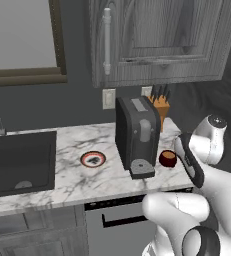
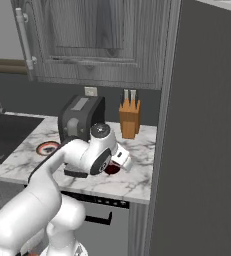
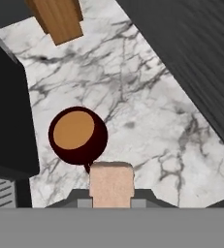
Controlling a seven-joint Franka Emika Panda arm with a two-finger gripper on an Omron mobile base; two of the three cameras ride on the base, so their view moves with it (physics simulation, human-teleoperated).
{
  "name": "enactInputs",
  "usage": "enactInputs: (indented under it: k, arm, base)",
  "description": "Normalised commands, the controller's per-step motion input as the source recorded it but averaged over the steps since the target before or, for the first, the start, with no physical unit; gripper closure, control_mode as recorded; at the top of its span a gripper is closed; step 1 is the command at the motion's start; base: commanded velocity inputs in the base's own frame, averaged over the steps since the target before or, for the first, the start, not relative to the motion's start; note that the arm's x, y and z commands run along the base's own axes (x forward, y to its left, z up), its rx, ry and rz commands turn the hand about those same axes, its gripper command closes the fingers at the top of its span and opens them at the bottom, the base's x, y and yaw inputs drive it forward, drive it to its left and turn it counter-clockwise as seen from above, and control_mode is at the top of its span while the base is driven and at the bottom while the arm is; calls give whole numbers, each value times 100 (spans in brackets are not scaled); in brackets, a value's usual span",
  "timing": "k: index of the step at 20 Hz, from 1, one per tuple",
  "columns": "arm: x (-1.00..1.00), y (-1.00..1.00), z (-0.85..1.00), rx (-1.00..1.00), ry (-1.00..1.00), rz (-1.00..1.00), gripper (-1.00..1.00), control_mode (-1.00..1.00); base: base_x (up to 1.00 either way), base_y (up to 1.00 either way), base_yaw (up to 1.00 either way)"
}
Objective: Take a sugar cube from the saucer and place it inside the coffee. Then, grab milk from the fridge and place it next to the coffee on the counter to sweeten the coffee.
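Note:
My gripper (image 3: 111, 197) is shut on the sugar cube (image 3: 111, 181), a pale block between the fingertips. It hovers just beside and above the coffee (image 3: 77, 134), a dark red cup with a tan inside, which stands on the white marble counter (image 3: 147, 121). From the base, the cup (image 1: 168, 158) is just right of the black coffee machine (image 1: 137, 135), and my hand (image 2: 120, 161) hangs over the cup (image 2: 112, 170). The saucer (image 1: 93, 165) lies left of the machine. The milk and the fridge are out of view.
A wooden knife block (image 1: 159, 107) stands behind the cup against the wall. The black sink (image 1: 19, 162) is set in at the left. Grey wall cabinets (image 1: 157, 40) hang above. A tall dark panel (image 2: 202, 150) bounds the counter on the right.

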Motion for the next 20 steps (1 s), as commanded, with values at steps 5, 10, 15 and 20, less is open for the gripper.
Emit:
enactInputs:
  k: [5,10,15,20]
  arm:
    - [5,0,4,3,6,14,100,-100]
    - [0,0,-1,6,0,20,100,-100]
    - [0,0,-6,1,-1,29,100,-100]
    - [5,3,0,0,0,25,100,-100]
  base:
    - [0,0,0]
    - [0,0,0]
    - [0,0,0]
    - [0,0,0]
